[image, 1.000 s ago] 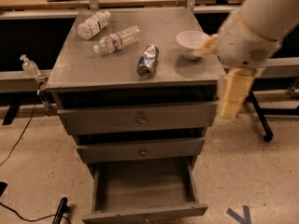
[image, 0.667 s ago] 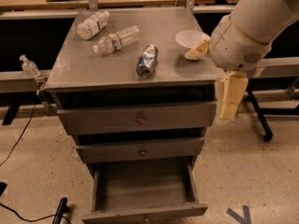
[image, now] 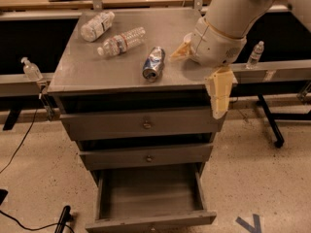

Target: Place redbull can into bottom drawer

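Note:
The redbull can (image: 154, 63), silver and blue and dented, lies on its side near the middle of the grey cabinet top (image: 87, 72). The bottom drawer (image: 150, 221) is pulled out, and its inside shows nothing in it. My gripper (image: 218, 95), cream-coloured, hangs from the big white arm (image: 228, 18) at the cabinet's right front corner. It is to the right of the can and apart from it, holding nothing that I can see.
Two clear plastic water bottles (image: 97, 25) (image: 121, 41) lie at the back left of the cabinet top. The two upper drawers (image: 146, 125) (image: 148, 158) are shut. A small bottle (image: 255, 55) stands on the right rail. A pump bottle (image: 31, 70) stands on the left. Cables lie on the floor (image: 19, 149).
My arm has moved left over the right side of the cabinet top, closer to the can, and now covers the white bowl. The can and the drawers have not moved.

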`<state>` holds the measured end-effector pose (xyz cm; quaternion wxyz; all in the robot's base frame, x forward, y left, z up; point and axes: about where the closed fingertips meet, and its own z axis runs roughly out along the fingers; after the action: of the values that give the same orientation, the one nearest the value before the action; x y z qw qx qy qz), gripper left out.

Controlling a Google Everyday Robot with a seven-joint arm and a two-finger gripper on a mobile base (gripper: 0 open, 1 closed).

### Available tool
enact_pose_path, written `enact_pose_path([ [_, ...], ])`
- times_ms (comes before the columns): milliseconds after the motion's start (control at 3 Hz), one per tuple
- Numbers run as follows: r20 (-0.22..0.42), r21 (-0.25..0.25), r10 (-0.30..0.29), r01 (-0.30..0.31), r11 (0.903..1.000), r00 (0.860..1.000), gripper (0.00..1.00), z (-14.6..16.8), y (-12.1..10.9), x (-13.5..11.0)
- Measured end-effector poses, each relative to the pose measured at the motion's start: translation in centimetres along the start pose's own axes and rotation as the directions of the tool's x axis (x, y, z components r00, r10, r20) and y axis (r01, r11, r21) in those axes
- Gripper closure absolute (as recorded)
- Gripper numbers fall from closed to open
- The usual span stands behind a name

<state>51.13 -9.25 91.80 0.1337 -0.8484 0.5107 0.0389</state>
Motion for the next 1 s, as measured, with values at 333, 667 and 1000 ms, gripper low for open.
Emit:
enact_pose_path([
  [333,-0.04,0.007,-0.231,0.232,0.9727,0.972,0.0,1.4,-4.3,-0.7],
  [667,-0.081,0.084,-0.496,0.502,0.8609,0.865,0.0,2.4,-7.6,-2.7],
  [1000,-0.101,0.081,-0.537,0.545,0.8342,0.837,0.0,2.3,-8.2,-2.8],
])
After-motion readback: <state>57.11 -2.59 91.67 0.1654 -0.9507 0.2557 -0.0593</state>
